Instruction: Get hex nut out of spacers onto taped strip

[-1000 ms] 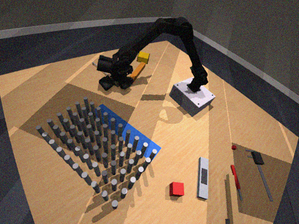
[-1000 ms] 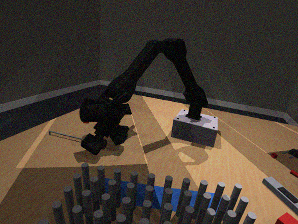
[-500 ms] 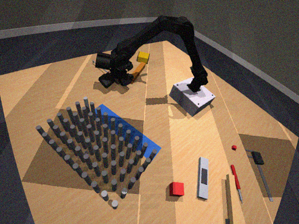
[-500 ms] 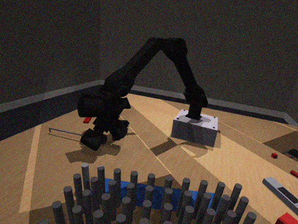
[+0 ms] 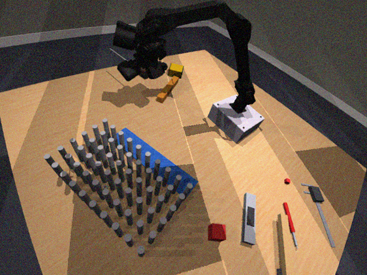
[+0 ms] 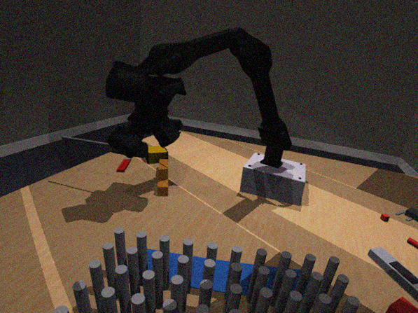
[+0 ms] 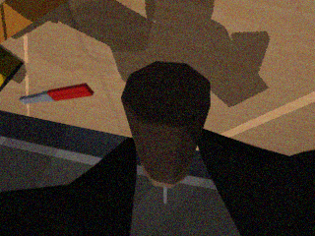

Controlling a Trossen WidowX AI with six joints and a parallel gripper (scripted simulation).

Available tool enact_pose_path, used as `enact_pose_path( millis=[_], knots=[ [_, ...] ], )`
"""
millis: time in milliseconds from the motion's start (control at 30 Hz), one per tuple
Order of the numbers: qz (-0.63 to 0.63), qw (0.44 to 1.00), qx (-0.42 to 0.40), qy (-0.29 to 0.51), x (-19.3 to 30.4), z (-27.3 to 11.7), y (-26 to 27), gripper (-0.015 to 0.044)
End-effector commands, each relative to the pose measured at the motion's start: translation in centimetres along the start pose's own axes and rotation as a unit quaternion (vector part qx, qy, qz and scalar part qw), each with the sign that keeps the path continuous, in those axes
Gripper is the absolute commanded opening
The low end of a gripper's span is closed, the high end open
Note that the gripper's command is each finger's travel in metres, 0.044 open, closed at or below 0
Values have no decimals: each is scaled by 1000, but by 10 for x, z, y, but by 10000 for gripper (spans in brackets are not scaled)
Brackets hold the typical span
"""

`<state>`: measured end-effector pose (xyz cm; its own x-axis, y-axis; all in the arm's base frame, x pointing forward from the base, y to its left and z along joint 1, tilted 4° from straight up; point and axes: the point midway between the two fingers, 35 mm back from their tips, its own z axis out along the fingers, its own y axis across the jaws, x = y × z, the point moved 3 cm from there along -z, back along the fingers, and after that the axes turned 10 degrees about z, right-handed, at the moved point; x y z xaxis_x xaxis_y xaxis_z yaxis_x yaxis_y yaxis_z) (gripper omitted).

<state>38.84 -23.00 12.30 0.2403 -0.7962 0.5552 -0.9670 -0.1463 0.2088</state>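
Observation:
My gripper [image 5: 139, 70] [image 6: 141, 141] [image 7: 165, 140] is shut on a hook tool with a dark brown handle [image 7: 165, 115]. It holds the tool a little above the table at the far side, well away from the spacers. The tool's thin metal rod [image 5: 117, 53] sticks out to the left behind the hand. The grey standing spacers [image 5: 117, 183] [image 6: 202, 288] fill a square field near the front. The blue taped strip [image 5: 161, 159] [image 6: 218, 271] lies along the field's far edge. I cannot make out the hex nut among the spacers.
A yellow block [image 5: 175, 69] [image 6: 156, 152] and an orange bar [image 5: 167, 88] [image 6: 161, 181] lie beside the gripper, with a red-handled tool [image 7: 69, 92] [image 6: 123, 164] behind. A red cube [image 5: 217, 232], grey cutter [image 5: 250, 217], red pen [image 5: 289, 221] and caliper [image 5: 319, 204] lie right. The arm's base [image 5: 236, 119] stands mid-table.

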Motion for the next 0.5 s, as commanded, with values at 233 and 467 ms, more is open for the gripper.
enact_pose_path(
  millis=[233,467],
  knots=[
    [29,1000,8,0,11,-22,9,0],
    [147,989,26,-15,6,-28,13,0]
  ],
)
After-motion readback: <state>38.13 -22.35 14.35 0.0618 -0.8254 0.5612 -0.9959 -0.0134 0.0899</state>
